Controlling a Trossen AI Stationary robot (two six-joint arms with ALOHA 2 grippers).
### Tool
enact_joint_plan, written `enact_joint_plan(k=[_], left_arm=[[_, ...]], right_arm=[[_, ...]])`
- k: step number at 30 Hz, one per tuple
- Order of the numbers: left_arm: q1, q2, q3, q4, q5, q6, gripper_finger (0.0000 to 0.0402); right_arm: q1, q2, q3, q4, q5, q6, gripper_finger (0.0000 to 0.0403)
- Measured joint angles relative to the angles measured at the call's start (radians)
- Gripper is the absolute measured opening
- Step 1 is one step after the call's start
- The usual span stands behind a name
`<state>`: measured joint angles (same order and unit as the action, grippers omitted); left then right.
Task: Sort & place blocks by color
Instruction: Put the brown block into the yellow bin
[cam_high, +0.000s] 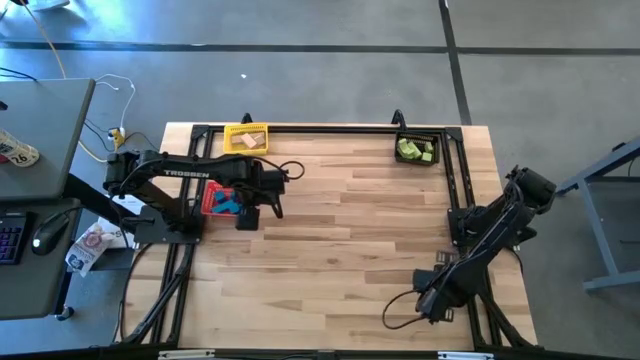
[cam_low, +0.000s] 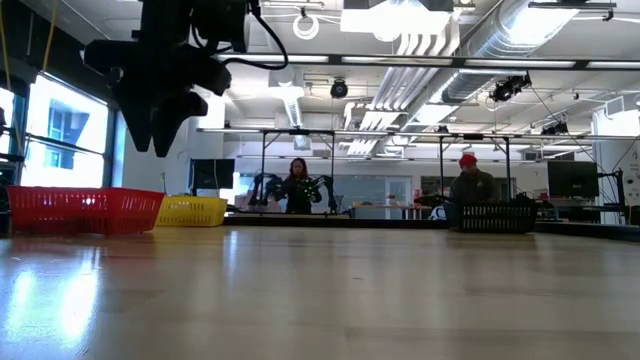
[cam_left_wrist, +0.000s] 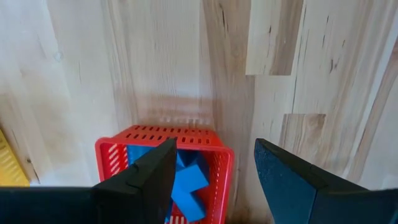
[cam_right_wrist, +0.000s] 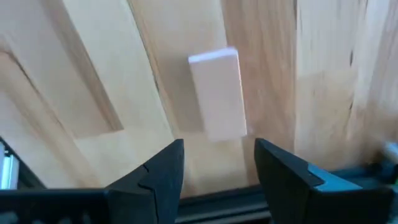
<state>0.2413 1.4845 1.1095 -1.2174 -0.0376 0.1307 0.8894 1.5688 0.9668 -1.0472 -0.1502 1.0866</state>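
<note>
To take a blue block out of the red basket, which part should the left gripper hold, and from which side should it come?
Probably from straight above: the red basket's mesh walls enclose the blue blocks, closing every side approach. Hold the topmost block, which lies tilted, across two opposite flat faces. The left gripper hangs open near the basket.

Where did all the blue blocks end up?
The blue blocks lie inside the red basket on the table's left side, right beneath the open left gripper; the yellow basket sits just behind it along the far edge.
</note>
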Motion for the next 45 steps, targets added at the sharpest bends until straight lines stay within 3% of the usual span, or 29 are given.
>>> enact_joint_plan(k=[4, 22, 34, 39, 45], left_arm=[[0.0, 0.0, 0.0, 0.021, 0.0, 0.0, 0.02], [0.0, 0.0, 0.0, 0.02, 0.0, 0.003, 0.02], [0.0, 0.0, 0.0, 0.022, 0.0, 0.003, 0.02], [0.0, 0.0, 0.0, 0.042, 0.0, 0.003, 0.02], [0.0, 0.0, 0.0, 0.073, 0.0, 0.046, 0.02]], right_arm=[[-0.001, 0.0, 0.0, 0.003, 0.064, -0.021, 0.0179], [-0.028, 0.027, 0.0, 0.044, 0.07, -0.026, 0.0229], [-0.025, 0.166, 0.0, 0.054, -0.019, -0.048, 0.0229], [-0.026, 0.195, 0.001, 0.062, -0.02, -0.048, 0.0223], [-0.026, 0.227, 0.005, 0.088, -0.036, -0.067, 0.018]])
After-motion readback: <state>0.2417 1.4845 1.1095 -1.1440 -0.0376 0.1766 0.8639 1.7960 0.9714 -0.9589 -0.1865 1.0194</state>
